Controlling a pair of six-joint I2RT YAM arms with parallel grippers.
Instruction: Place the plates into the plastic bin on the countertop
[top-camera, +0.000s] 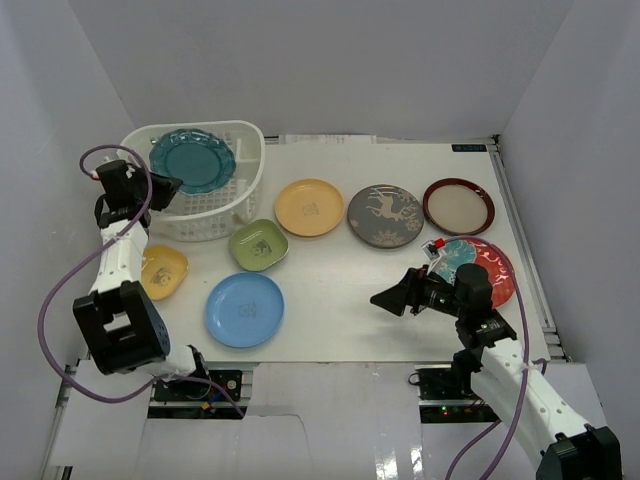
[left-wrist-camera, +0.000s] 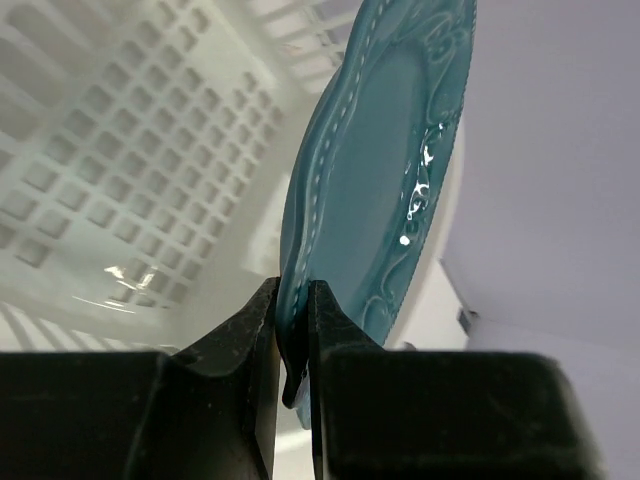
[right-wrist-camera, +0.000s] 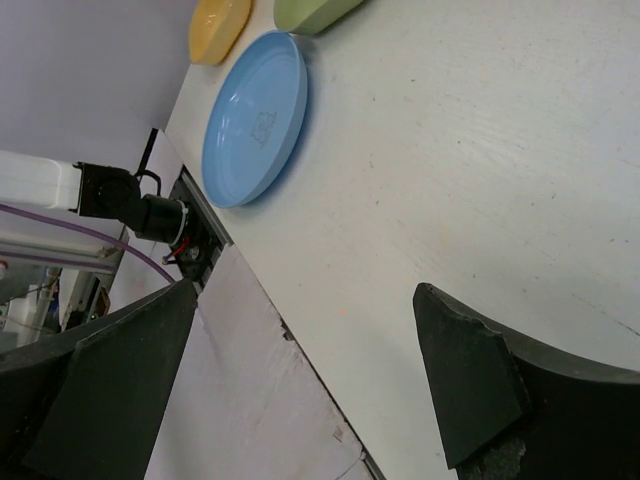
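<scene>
The teal scalloped plate (top-camera: 192, 160) is held tilted over the white plastic bin (top-camera: 255, 150). My left gripper (top-camera: 165, 185) is shut on its rim. In the left wrist view the jaws (left-wrist-camera: 293, 300) pinch the teal plate's edge (left-wrist-camera: 380, 180) above the bin's slotted wall (left-wrist-camera: 120, 180). My right gripper (top-camera: 385, 298) hangs open and empty over the countertop (top-camera: 340, 300), left of the red-teal floral plate (top-camera: 490, 270). In the right wrist view the right gripper (right-wrist-camera: 310, 370) is open wide, with the light blue plate (right-wrist-camera: 255, 115) far ahead of it.
On the countertop lie a yellow plate (top-camera: 309, 207), a grey deer plate (top-camera: 385, 215), a maroon-rimmed plate (top-camera: 458, 206), a small green plate (top-camera: 258, 245), a small yellow plate (top-camera: 163, 271) and the light blue plate (top-camera: 244, 309). White walls close in three sides.
</scene>
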